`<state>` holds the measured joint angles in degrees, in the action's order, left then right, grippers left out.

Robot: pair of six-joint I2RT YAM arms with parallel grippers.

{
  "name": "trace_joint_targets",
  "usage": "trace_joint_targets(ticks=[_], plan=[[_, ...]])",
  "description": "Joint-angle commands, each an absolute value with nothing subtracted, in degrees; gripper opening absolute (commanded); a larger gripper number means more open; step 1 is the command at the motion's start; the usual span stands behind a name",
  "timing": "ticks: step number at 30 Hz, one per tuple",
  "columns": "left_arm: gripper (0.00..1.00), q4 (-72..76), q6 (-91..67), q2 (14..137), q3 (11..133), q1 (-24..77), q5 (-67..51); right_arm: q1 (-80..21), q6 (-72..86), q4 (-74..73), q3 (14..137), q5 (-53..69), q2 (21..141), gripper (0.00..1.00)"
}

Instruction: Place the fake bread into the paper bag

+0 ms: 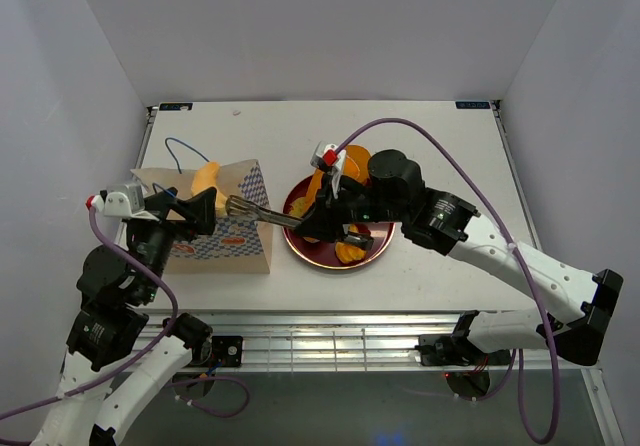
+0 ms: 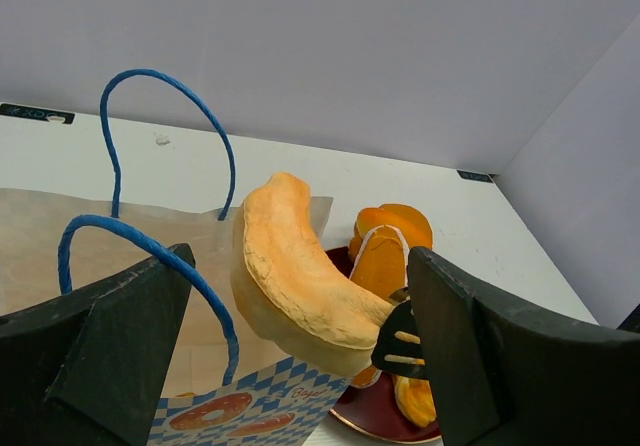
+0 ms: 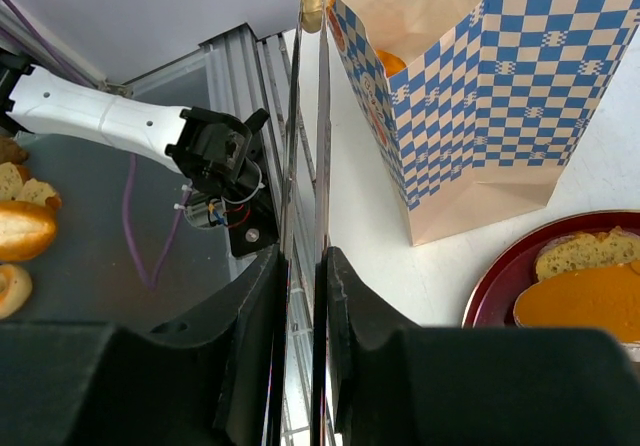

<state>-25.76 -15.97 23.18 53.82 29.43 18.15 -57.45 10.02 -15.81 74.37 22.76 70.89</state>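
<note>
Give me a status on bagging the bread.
Done: at least one orange piece is bagged; most of the inside of the bag is hidden. In hand: the right hand is shut on tongs that pinch a long loaf at the bag's mouth, not yet released. Left: several pieces lie on the plate.

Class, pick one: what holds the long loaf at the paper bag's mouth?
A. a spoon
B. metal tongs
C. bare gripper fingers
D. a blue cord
B: the right gripper is shut on metal tongs whose tips clasp the loaf at the paper bag mouth.
</note>
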Motion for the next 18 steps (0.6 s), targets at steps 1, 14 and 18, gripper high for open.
trace_joint_targets(ticks=[1, 14, 18], plan=[[0.97, -26.9, -16.8, 22.9, 53.4, 29.6, 18.4, -57.7, 9.0, -11.3, 74.4, 22.1, 71.0, 0.12], [0.98, -30.0, -19.6, 21.9, 55.0, 29.6, 17.6, -57.7, 9.0, -12.5, 77.5, 20.5, 74.6, 0.43], [0.98, -29.9, -20.9, 21.7, 55.3, 29.6, 17.6, -57.7, 9.1, -12.4, 77.5, 19.7, 74.1, 0.47]])
